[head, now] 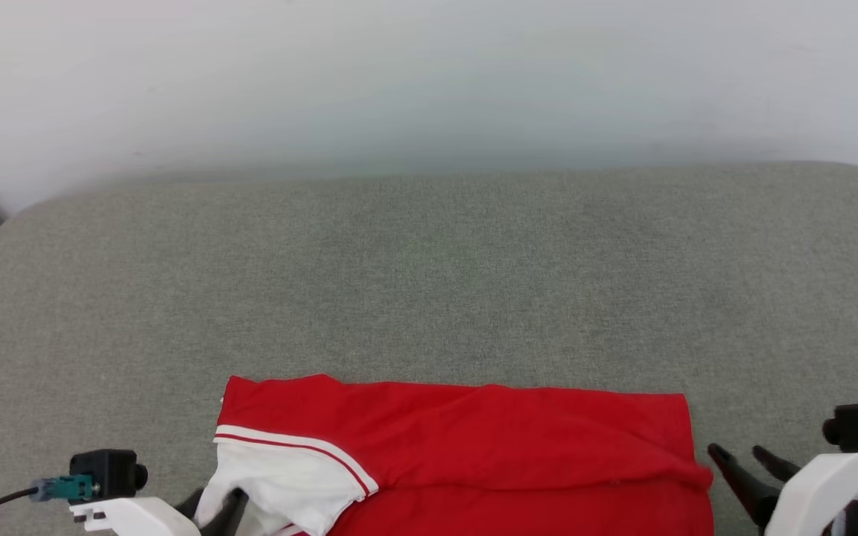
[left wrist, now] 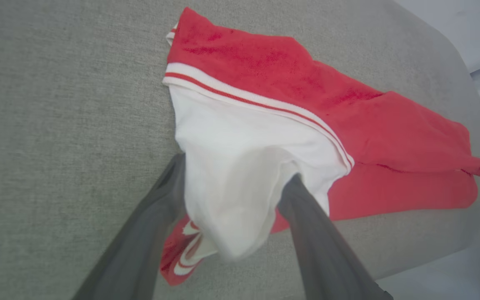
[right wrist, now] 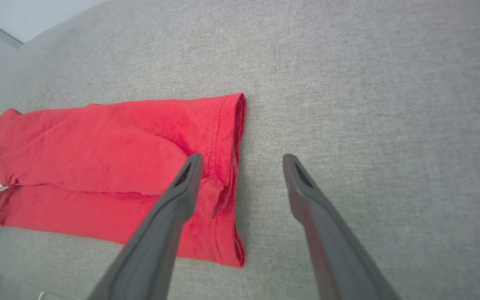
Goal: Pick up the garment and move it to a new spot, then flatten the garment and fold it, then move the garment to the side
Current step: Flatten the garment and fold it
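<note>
The garment (head: 474,432) lies folded into a long red band at the near edge of the grey cushion, with its white sleeve (head: 280,476) and striped trim at the left end. My left gripper (head: 213,512) is at that sleeve. In the left wrist view the left gripper (left wrist: 236,171) has its fingers spread wide, and the white sleeve (left wrist: 240,166) lies loosely bunched between them. My right gripper (head: 734,451) is open just off the garment's right end. In the right wrist view one fingertip (right wrist: 193,162) is over the red hem (right wrist: 223,137) and the other is over bare cushion.
The grey fabric cushion (head: 429,283) stretches far beyond the garment to a pale wall (head: 429,74). Its corners are rounded. The cushion's near edge (left wrist: 431,258) runs close under the garment, with pale floor below it.
</note>
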Robot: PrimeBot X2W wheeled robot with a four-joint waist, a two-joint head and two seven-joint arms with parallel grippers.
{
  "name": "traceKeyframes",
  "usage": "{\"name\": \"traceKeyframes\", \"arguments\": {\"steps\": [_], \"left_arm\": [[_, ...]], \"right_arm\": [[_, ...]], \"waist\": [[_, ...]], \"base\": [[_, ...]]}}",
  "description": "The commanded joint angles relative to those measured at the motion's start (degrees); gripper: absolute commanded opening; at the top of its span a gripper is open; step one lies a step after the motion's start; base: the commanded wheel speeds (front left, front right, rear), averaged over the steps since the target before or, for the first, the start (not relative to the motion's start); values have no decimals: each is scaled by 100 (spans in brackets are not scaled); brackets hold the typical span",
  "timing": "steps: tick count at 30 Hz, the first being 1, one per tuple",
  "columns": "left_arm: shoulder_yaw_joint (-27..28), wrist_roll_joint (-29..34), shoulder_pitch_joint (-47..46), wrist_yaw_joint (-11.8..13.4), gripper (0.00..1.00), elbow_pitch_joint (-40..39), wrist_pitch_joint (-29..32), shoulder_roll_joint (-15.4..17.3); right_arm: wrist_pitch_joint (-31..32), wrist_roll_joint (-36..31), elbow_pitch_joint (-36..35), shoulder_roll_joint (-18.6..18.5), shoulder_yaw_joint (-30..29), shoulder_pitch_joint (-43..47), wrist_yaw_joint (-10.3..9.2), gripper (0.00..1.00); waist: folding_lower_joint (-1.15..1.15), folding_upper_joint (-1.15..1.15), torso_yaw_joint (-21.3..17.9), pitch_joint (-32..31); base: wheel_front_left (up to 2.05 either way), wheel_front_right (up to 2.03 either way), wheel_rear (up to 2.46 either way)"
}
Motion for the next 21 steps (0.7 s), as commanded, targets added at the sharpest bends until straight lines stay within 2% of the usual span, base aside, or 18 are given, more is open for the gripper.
{"name": "traceKeyframes", "arguments": {"steps": [1,5,11,17,21], "left_arm": [[49,196,-50,107,100,-127,-173,76],[209,642,-215,328,100,-425,-689,94],[361,1169,-441,530,100,-669,-1576,-129],[118,1774,-720,403,100,-696,-2355,-354],[-24,2040,-881,408,100,-602,-2689,-534]], "right_arm": [[33,-77,-215,-31,-200,172,-3,100],[360,-297,-726,-17,-687,243,-3,100],[1119,-417,-997,54,-1078,99,-3,100],[1891,-636,-1097,198,-1281,172,-3,100],[2153,-712,-994,393,-1341,149,-3,100]], "waist": [[1,0,31,-119],[1,0,48,-212],[1,0,128,-214],[1,0,399,-100],[1,0,578,58]], "base": [[0,0,0],[0,0,0],[0,0,0],[0,0,0],[0,0,0]]}}
